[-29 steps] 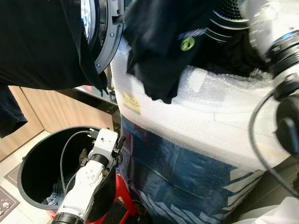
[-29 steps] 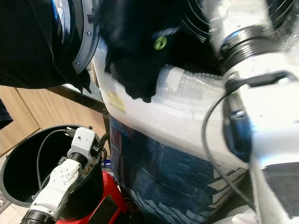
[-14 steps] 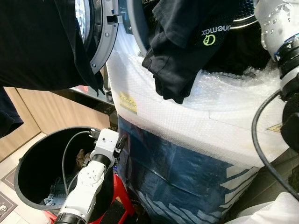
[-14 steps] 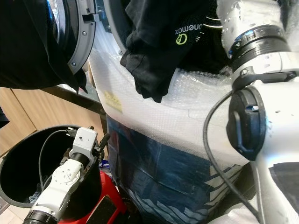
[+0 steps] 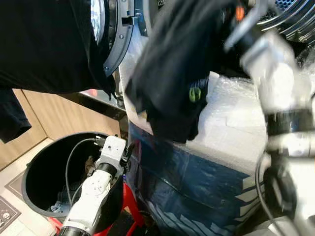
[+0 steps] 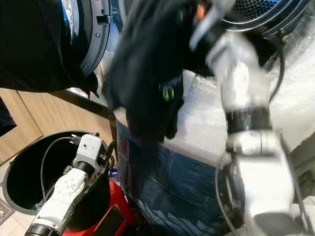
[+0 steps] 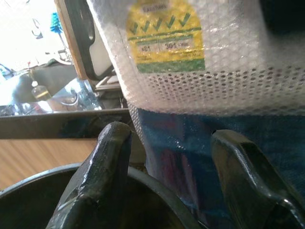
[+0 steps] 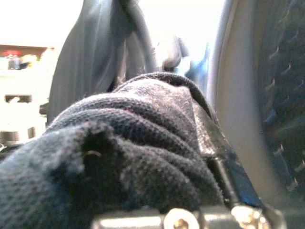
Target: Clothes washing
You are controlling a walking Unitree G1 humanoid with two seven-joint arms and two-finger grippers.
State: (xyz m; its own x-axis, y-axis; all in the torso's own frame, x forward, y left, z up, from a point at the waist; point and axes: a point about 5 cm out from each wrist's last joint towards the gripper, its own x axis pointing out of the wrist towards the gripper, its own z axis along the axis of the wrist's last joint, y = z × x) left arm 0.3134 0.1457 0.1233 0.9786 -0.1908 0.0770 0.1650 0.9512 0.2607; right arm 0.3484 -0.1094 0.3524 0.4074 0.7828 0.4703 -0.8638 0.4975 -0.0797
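**Dark garment held up at the washer's mouth**

The black garment (image 5: 172, 83) with a small green logo hangs in the upper middle of the head views, bunched at its top and draping down over the bubble-wrapped front of the washing machine (image 5: 231, 123). It is lifted that high, as I judge it, so it can clear the lip of the drum (image 6: 261, 12), whose perforated metal shows at the upper right of the frame. The right pincer (image 8: 157, 191) is clenched on the garment: in the right wrist view knitted dark cloth is packed tight between and over its fingers, with the drum's rim beside it. The right arm (image 5: 275, 98) is blurred in the head views, so exactly where it grips the cloth there is hard to tell.

The round washer door (image 5: 110, 34) stands swung aside at the upper left, with another dark cloth (image 5: 39, 44) hanging in front of it.

At the lower left, the left pincer (image 7: 162, 157) is released, its two fingers spread and holding nothing, poised at the rim of the black bucket (image 5: 37, 169). A few clothes (image 5: 61, 201) lie at the bucket's bottom, likely next to be washed.
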